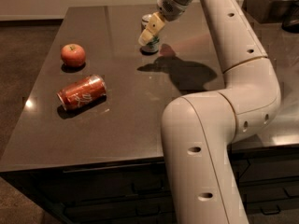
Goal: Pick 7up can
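Note:
The 7up can (pixel 146 21) stands upright near the far middle of the dark table (pixel 131 111). Only its silver top and a strip of its green and white side show, because my gripper (pixel 150 32) is right in front of it. The gripper's yellowish fingers (pixel 153 27) point down and to the left over the can's front. The white arm reaches in from the lower right and arches over the table.
A red-orange can (pixel 82 92) lies on its side at the left front. A red apple (pixel 73 55) sits behind it on the left. A dark container (pixel 268 3) with snacks stands at the far right.

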`<move>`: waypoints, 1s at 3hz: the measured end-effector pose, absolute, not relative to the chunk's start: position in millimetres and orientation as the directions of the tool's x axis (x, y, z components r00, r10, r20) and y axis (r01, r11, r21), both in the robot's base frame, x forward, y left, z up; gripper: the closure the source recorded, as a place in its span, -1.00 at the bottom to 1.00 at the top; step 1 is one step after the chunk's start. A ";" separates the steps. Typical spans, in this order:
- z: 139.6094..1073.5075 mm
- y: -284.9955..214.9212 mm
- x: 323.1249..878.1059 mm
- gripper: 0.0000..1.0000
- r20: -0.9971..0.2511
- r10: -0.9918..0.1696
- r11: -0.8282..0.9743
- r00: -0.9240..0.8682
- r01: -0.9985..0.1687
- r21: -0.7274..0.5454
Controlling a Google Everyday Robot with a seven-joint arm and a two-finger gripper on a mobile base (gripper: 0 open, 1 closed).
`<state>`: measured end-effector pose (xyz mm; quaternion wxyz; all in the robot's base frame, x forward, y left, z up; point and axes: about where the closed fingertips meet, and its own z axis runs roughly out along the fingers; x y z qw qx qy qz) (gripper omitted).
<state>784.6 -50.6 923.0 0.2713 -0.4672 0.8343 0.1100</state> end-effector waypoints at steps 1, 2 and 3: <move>918.8 -38.5 788.1 -1.00 -0.560 -0.720 0.531 -0.410 -0.845 -0.063; 918.1 -28.3 792.5 -1.00 -0.568 -0.718 0.527 -0.402 -0.847 -0.066; 916.3 -26.5 798.8 -0.66 -0.566 -0.709 0.550 -0.420 -0.832 -0.072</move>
